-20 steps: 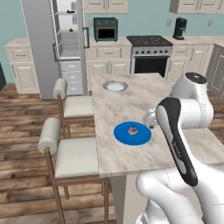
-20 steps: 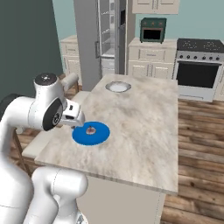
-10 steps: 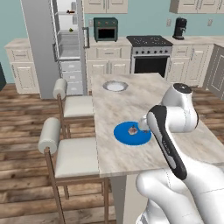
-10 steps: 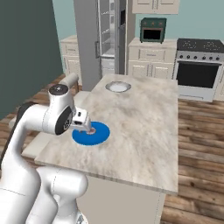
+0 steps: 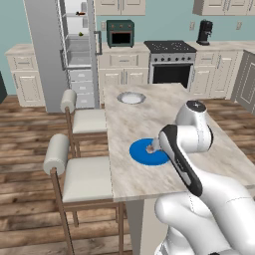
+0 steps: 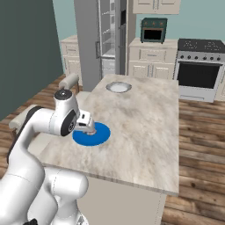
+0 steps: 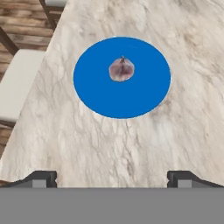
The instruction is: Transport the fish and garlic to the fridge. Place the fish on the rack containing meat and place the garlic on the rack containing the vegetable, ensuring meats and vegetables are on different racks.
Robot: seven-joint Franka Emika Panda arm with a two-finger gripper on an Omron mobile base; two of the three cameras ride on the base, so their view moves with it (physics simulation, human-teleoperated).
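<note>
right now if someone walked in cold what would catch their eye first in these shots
The bright blue plate near the island counter's stool-side edge stands out most, with the small pinkish-tan garlic sitting at its middle. The white arm bends over it, its open tool hovering at the plate. Beyond the island, the tall grey fridge stands open, showing its shelves.
</note>
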